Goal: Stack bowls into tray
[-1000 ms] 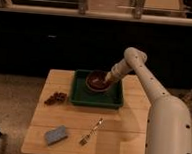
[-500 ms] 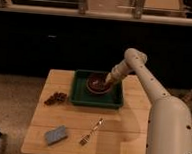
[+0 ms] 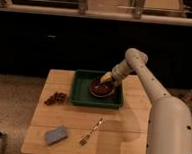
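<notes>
- Almost nothing has moved since the earlier frames: the arm is bent over the tray in the same way, and the bowls have shifted only a little to the front right.
- The gripper [image 3: 105, 79] is low over the right part of the tray [image 3: 80, 95], at the far right edge of the bowls [image 3: 101, 87]. The tool is open.
- The bowls show as one dark reddish-brown round shape inside the tray, right of its middle. How many are stacked there I cannot count.
- My judgement: the task is near its end. I see no other bowl on the table [image 3: 115, 133], so probably only the lifting away of the arm is left.
- On the table outside the tray there are small dark red pieces [image 3: 55, 98] at the left, a grey-blue sponge [image 3: 57, 134] near the front left, and a fork [image 3: 91, 131] in the front middle. They lie as in the earlier frames.
</notes>
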Robot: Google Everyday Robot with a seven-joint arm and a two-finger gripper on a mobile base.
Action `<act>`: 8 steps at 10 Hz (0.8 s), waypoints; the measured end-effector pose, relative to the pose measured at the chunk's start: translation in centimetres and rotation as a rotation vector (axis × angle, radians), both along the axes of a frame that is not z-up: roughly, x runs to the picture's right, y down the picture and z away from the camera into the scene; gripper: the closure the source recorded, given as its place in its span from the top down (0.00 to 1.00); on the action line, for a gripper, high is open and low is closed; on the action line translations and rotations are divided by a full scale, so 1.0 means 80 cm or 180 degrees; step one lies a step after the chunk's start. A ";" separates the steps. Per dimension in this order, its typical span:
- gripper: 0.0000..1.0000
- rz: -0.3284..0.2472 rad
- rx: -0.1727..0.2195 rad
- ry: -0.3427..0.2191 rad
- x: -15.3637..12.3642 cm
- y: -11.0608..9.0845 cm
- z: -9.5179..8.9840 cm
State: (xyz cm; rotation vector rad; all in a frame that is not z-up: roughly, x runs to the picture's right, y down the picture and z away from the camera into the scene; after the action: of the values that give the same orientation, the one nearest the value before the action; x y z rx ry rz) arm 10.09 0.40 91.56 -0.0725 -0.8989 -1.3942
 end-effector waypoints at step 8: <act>0.80 0.0167 0.0255 0.0074 0.014 -0.054 -0.026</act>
State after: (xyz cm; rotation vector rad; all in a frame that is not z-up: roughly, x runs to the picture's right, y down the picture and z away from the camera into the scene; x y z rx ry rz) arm 11.24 -3.94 89.51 -0.0041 -0.8192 -1.3763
